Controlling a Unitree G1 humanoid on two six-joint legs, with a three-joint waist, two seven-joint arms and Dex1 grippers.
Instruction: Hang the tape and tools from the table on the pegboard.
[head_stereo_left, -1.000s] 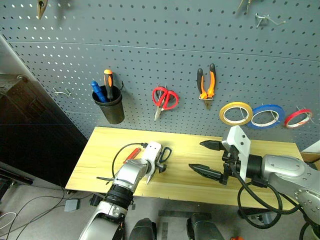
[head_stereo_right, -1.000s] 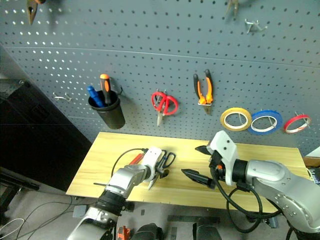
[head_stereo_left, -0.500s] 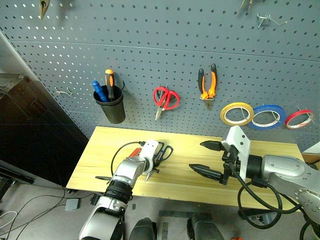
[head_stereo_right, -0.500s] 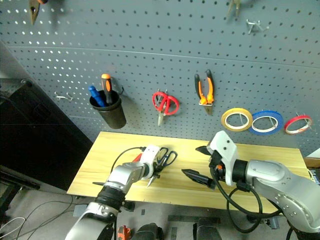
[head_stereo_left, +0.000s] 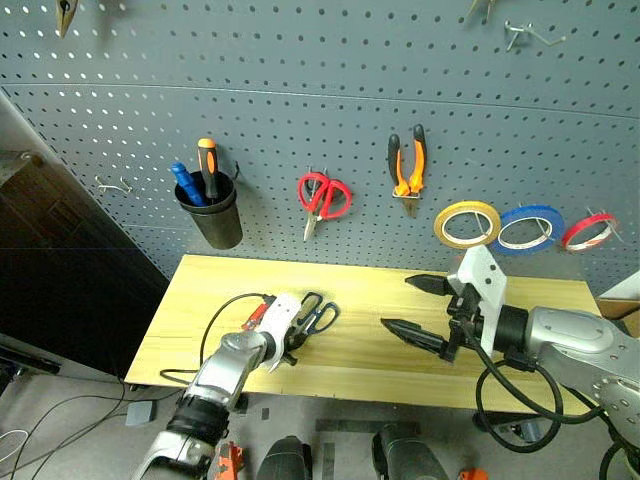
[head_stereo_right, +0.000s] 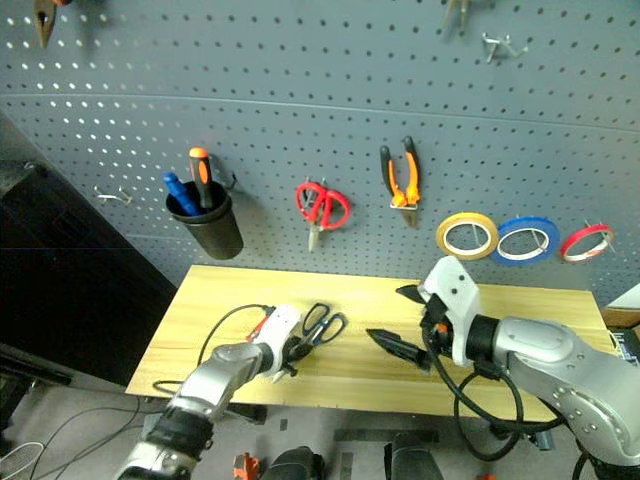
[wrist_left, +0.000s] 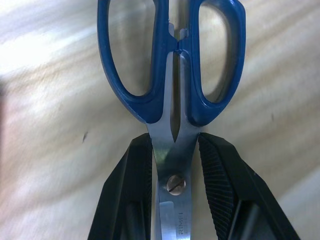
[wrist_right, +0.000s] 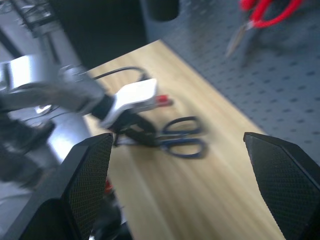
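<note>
The dark-blue-handled scissors (wrist_left: 170, 75) lie on the light wood table (head_stereo_left: 200, 290). My left gripper (wrist_left: 175, 145) is shut on their blades near the pivot screw, and the handles (head_stereo_left: 318, 312) stick out past the fingers. A red screwdriver handle (head_stereo_left: 252, 314) peeks out beside my left wrist. To the right, my right gripper (head_stereo_left: 398, 303) hovers over the table, open with nothing in it. On the pegboard (head_stereo_left: 300, 80) hang the orange-and-black pliers (head_stereo_left: 405, 170) and the yellow tape (head_stereo_left: 467, 224).
A black cup (head_stereo_left: 218, 215) with screwdrivers, red-handled scissors (head_stereo_left: 322, 197), a blue tape roll (head_stereo_left: 530, 228) and a red tape roll (head_stereo_left: 588, 230) also hang on the pegboard. Bare hooks (head_stereo_left: 525, 35) sit near its top right. Dark furniture (head_stereo_left: 60, 260) stands left of the table.
My left gripper went from open to shut on the scissors' blades. The hand then drew back and to the left. The right gripper stayed open and in place.
</note>
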